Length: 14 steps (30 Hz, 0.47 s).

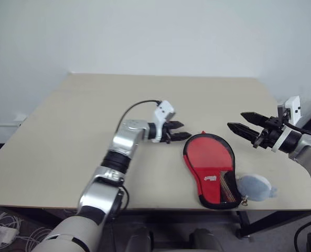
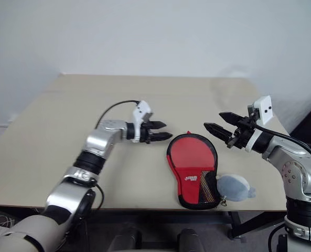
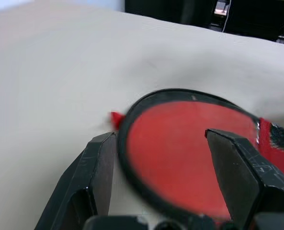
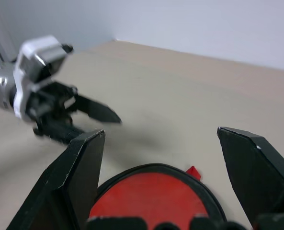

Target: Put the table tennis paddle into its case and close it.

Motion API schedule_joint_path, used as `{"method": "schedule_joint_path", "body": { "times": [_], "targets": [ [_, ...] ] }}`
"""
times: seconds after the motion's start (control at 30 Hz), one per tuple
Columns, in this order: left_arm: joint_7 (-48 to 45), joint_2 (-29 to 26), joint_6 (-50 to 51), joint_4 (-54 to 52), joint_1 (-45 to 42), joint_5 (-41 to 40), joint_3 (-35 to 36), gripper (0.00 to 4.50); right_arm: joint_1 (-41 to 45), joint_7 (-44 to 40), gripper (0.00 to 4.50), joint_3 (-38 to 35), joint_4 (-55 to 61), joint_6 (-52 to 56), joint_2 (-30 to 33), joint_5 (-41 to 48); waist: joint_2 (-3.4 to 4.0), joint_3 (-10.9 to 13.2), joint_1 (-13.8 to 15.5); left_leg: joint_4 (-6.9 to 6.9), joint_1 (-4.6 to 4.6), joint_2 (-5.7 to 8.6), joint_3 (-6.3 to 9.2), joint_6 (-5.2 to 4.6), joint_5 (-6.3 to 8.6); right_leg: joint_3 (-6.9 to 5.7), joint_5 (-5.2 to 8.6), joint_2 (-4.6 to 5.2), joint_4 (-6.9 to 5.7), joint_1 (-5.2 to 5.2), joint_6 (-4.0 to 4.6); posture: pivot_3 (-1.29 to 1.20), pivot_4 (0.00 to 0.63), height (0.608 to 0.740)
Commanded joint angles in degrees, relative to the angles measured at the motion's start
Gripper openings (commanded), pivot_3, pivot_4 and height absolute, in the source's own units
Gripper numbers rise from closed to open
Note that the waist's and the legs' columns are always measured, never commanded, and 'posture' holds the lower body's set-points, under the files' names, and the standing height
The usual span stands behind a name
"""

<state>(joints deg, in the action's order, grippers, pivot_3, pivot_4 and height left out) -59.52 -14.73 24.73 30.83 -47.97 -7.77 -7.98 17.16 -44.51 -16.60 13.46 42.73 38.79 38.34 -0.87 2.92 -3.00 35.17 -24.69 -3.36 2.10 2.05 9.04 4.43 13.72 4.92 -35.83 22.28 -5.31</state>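
Against a pale wall stood the table (image 1: 66,136), beige, its top bare but for a small group of things near the front right edge. The left arm (image 1: 125,140) reached up from the lower left, bent at the elbow, with its forearm running across toward the right, a black cable looping over the wrist. The right arm (image 2: 281,152) came in from the right edge, its forearm roughly level and pointing left.

The case (image 1: 210,170) lay flat on the table between the two arms, red panel up, round end toward the far side and narrow end toward the front edge, black zip edging all around. A small white logo sat on the red panel, and beside it, in the narrow end, the mesh window showed something dark and striped. Whether that was the paddle, I could not tell. A small red tab (image 4: 193,172) stuck out at the round end. A pale grey-blue lump (image 1: 256,186) rested against the case's right side, near the table's front edge.

The left gripper (image 1: 179,131) hovered just left of the case's round end, fingers parted and empty. The right gripper (image 1: 245,125) hung above the table to the right of the case, fingers spread wide, holding nothing.
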Motion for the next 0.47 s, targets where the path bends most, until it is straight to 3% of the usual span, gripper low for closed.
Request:
{"method": "schedule_joint_path", "body": {
  "times": [0.03,0.23,0.47],
  "targets": [
    [-5.4,-7.1,2.1,-5.1,2.6,-2.7,2.1,3.14,0.0,-2.7,4.06,-1.4,2.5,0.3,1.0,3.8,0.05,0.0,0.0,0.00,0.01,0.00,-0.01,0.00,0.00,0.01,0.00,0.00,-0.01,-0.01,0.00,0.00,0.000,0.740],
    [-9.0,-20.2,0.3,-5.0,13.1,-0.5,1.3,3.14,2.5,-4.1,4.06,1.4,0.6,0.4,0.3,4.6,0.08,0.0,0.0,0.00,0.07,-0.02,-0.04,0.02,0.01,0.04,0.00,0.00,0.01,0.07,0.01,0.00,0.000,0.740],
    [-13.6,-27.5,3.6,-15.7,31.5,-5.0,2.3,3.14,-0.5,-7.3,4.06,6.5,-0.1,-6.0,0.9,-1.1,-0.05,-0.1,0.0,-0.04,0.07,-0.17,-0.16,0.06,0.05,-0.03,-0.02,0.04,0.09,0.07,0.06,0.00,0.000,0.740]
  ]
}}
